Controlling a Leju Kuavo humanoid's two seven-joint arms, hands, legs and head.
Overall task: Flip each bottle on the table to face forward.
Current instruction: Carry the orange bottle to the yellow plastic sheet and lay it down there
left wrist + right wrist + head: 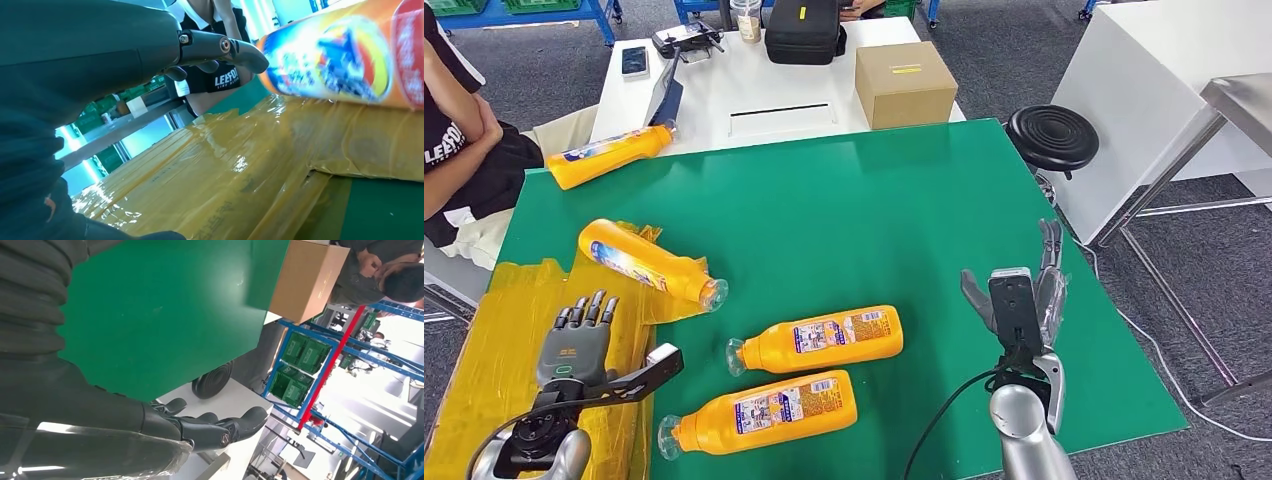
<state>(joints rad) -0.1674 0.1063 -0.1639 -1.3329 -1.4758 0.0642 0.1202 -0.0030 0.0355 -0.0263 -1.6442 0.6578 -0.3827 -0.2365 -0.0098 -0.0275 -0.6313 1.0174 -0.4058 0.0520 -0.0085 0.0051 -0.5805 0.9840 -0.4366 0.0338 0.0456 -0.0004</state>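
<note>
Several orange bottles lie on their sides on the green table [874, 200]. One bottle [609, 155] lies at the far left edge. A second bottle [649, 264] [345, 60] rests partly on yellow film, its colourful front label up. Two more, the upper bottle [819, 340] and the lower bottle [764, 412], lie near the front with white back labels up. My left hand [579, 335] [220, 47] hovers open over the yellow film, just near of the second bottle. My right hand [1024, 290] [210, 427] is open over bare green table, right of the front bottles.
Yellow plastic film [514, 350] [225, 165] covers the table's left side. Behind the green mat a white table holds a cardboard box [904, 83], a black bag [804, 30] and a phone [635, 61]. A person [454, 140] sits at the left. A black stool [1052, 135] stands right.
</note>
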